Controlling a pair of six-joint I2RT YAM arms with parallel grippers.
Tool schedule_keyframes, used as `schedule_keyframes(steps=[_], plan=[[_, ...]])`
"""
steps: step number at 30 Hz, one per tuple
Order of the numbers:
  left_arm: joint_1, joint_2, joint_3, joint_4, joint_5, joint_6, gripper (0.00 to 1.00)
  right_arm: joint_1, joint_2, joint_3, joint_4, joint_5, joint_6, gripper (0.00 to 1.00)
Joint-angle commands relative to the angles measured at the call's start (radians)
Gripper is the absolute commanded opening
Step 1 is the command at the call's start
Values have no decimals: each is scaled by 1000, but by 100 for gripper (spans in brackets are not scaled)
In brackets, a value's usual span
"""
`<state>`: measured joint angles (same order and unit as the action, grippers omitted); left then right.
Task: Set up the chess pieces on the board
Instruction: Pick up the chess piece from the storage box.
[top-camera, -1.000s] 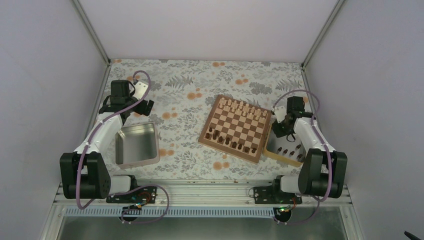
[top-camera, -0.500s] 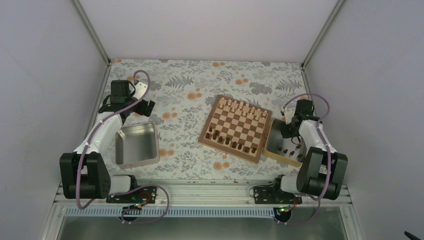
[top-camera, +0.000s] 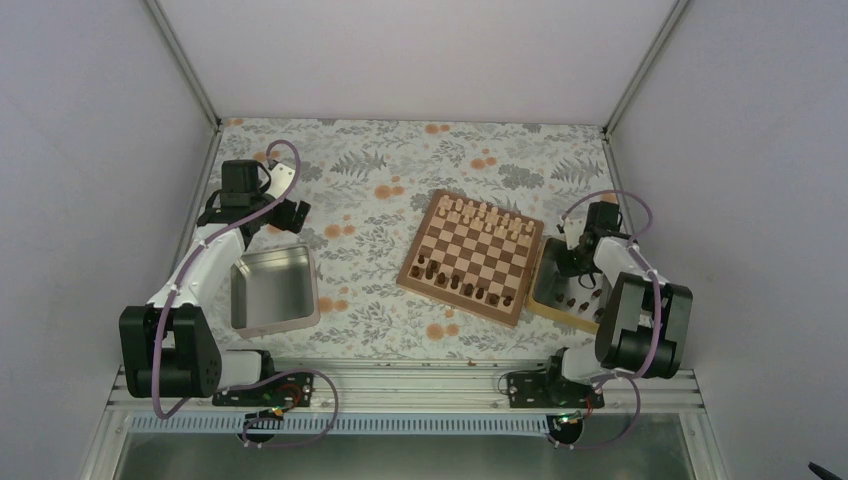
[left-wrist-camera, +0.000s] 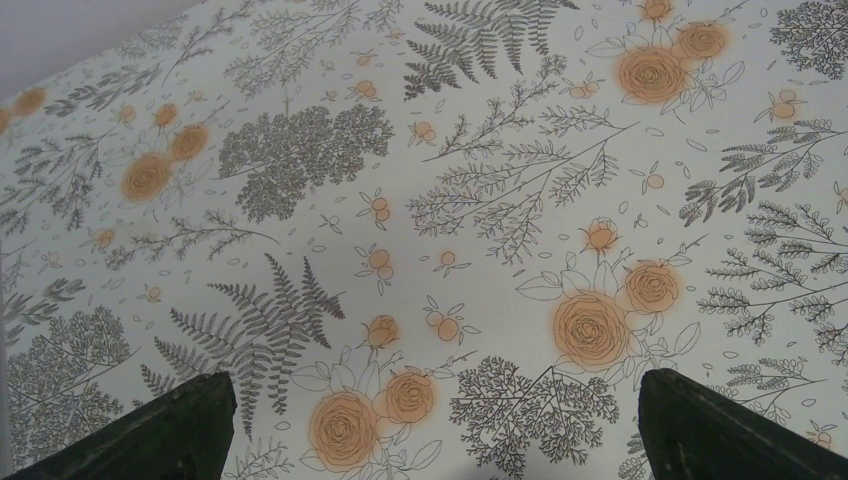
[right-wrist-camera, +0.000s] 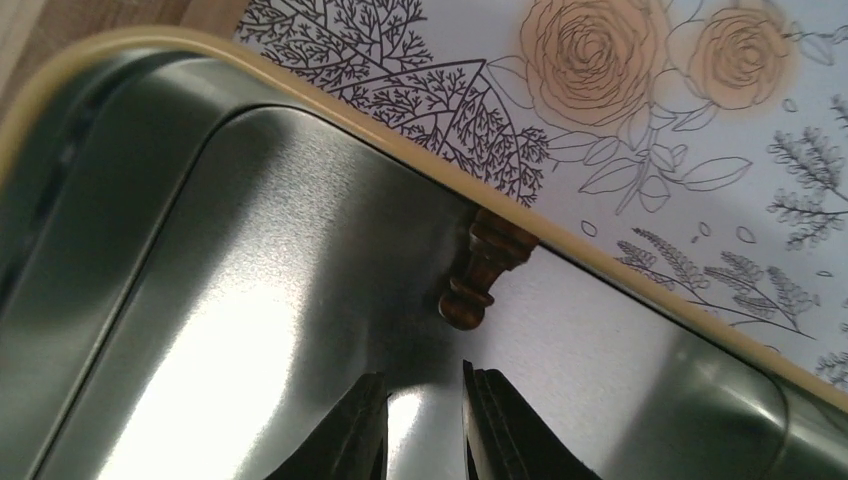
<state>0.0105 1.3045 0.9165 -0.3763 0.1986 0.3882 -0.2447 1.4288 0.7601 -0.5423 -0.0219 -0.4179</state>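
Near left on the floral cloth (top-camera: 380, 180): grey metal tin (top-camera: 272, 290), only its bare floor showing. Just right of the board (top-camera: 472, 257): tray (top-camera: 548, 303) with cream rim and shiny floor, holding several dark chess pieces (top-camera: 578, 298), loosely scattered. From the right wrist: one dark piece (right-wrist-camera: 485, 265) resting against the tray's rim. More dark pieces standing along the board's near rows, and pale pieces (top-camera: 485, 213) along its far edge. Down inside the tray, right gripper (right-wrist-camera: 425, 405), fingers (right-wrist-camera: 365, 430) only narrowly apart, gripping nothing, tips just short of that one dark piece. Beyond the tin, left gripper (left-wrist-camera: 430, 420) hovering over bare cloth, fingers spread wide, holding nothing.
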Motion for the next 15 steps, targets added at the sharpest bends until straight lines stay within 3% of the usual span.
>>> schedule_keyframes(steps=[1,15], plan=[[4,5,18,10,18,-4,100,-11,36,6,54,-15,11,22],[5,6,15,10,32,-4,100,-11,79,18,108,30,15,22]])
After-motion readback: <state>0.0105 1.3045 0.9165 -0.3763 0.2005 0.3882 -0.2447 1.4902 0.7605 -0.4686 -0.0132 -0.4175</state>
